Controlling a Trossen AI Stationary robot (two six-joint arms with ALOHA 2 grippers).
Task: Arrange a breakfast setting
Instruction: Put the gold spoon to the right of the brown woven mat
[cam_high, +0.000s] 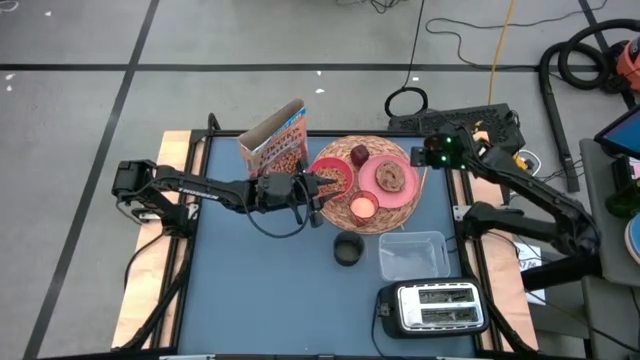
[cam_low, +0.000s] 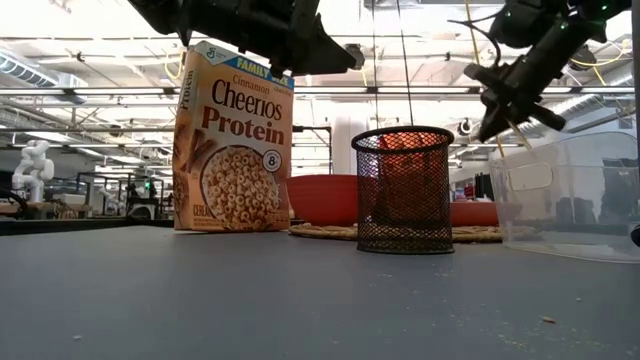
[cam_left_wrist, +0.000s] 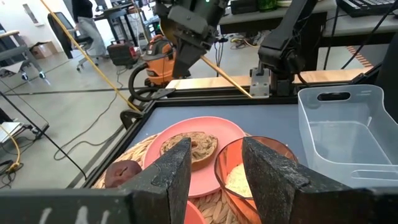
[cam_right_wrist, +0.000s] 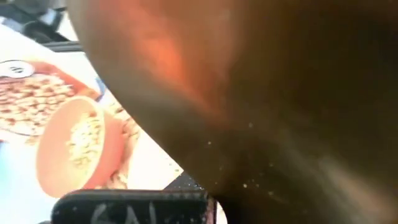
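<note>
A round woven wicker mat (cam_high: 372, 216) is seen on the dark blue table (cam_high: 250, 290), and everything else is placed against it. On the mat lie a pink plate (cam_high: 395, 192) carrying a browned round bread (cam_high: 391, 177), a pink bowl (cam_high: 334, 176) on the side toward the left arm, a small pink cup (cam_high: 362, 208) at the near edge, and a dark red fruit (cam_high: 359, 155) at the far edge. An orange-brown cereal box (cam_high: 274, 142) is stood upright just beside the mat's far left edge.

The left gripper (cam_high: 318, 184) is held over the bowl, its fingers (cam_left_wrist: 171, 174) parted with nothing seen between them. The right gripper (cam_high: 437, 152) is raised just off the mat's far right edge, with its fingers brought together and a long thin wooden utensil held.

A black mesh cup (cam_high: 347, 250), a clear plastic tub (cam_high: 413, 255) and a silver toaster (cam_high: 433, 307) are set on the near side of the mat.
</note>
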